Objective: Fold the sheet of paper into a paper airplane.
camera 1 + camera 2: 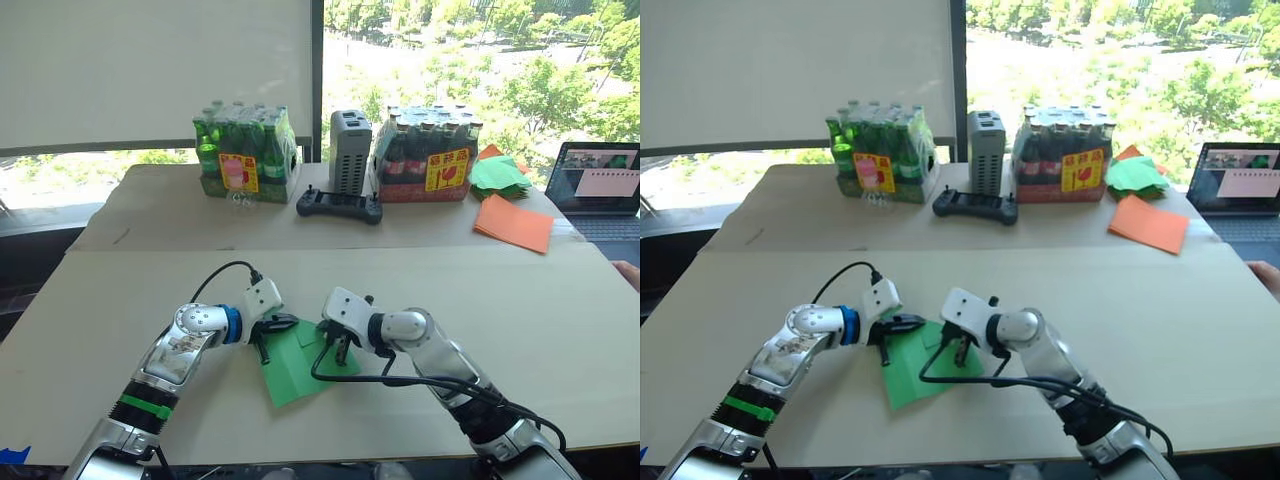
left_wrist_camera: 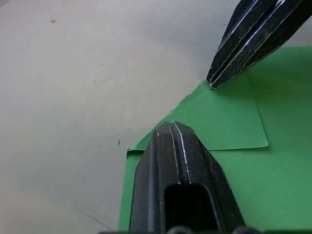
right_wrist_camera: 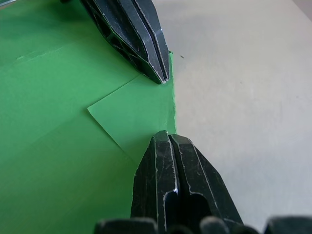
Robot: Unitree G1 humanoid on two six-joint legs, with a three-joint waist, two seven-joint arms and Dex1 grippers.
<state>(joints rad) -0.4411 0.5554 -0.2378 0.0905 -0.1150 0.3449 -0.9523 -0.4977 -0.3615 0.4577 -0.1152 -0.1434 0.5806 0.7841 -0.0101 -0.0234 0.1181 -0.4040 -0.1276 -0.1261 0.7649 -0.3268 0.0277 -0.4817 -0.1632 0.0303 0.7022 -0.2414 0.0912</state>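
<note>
The sheet of paper (image 1: 292,368), bright green, lies flat on the table near its front edge, with a small corner flap (image 3: 136,114) folded over onto it. My left gripper (image 1: 264,340) is shut, its tip resting on the sheet's left edge beside the flap. My right gripper (image 1: 340,346) is also shut, with its tip pressing down on the sheet from the right. In the left wrist view my left gripper (image 2: 170,126) and the right gripper (image 2: 212,83) point at the flap (image 2: 226,122) from opposite sides, a short gap apart.
At the back stand a pack of green bottles (image 1: 245,155), a grey box (image 1: 350,148), a black controller (image 1: 340,206) and a pack of dark bottles (image 1: 428,152). Orange sheets (image 1: 513,224), a pile of green papers (image 1: 500,175) and a laptop (image 1: 600,185) lie at the back right.
</note>
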